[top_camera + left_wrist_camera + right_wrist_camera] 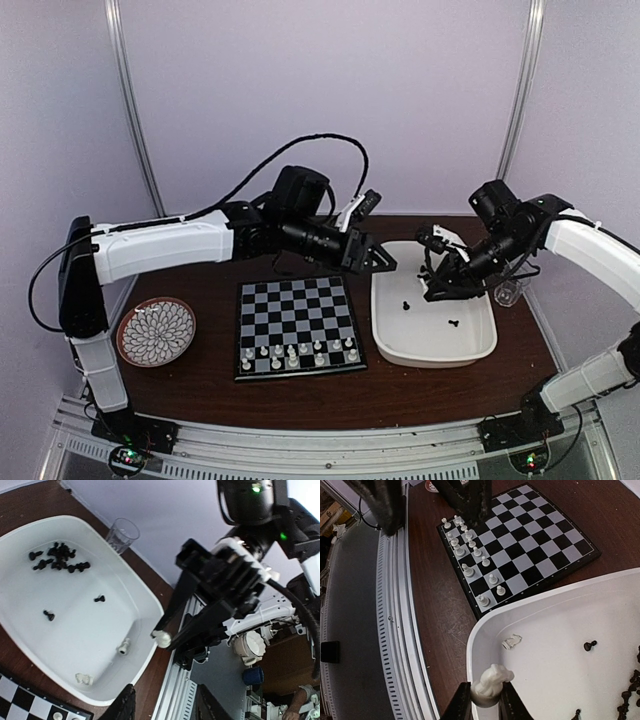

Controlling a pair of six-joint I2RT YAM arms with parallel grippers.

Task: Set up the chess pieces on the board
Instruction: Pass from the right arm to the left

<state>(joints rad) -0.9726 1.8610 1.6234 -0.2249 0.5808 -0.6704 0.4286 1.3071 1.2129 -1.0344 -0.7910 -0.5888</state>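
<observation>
Evidently a white knight (492, 680) is pinched by the right gripper (485, 694) over the tray (550, 630), for board (545, 545) placement; left gripper (165, 703) is spread, empty.

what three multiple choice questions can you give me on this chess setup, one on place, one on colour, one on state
1. Where is the round plate?
A) left of the board
B) beyond the board
C) right of the board

2. What colour are the chess pieces standing on the board?
A) black
B) both
C) white

3. What is the right gripper doing?
A) open, empty
B) shut on a white piece
C) shut on a black piece

Answers: 1 A, it lies on the table off the board's left edge; 2 C, only white ones stand on its near rows; 3 B, the piece is pinched between its fingers over the tray.
</observation>
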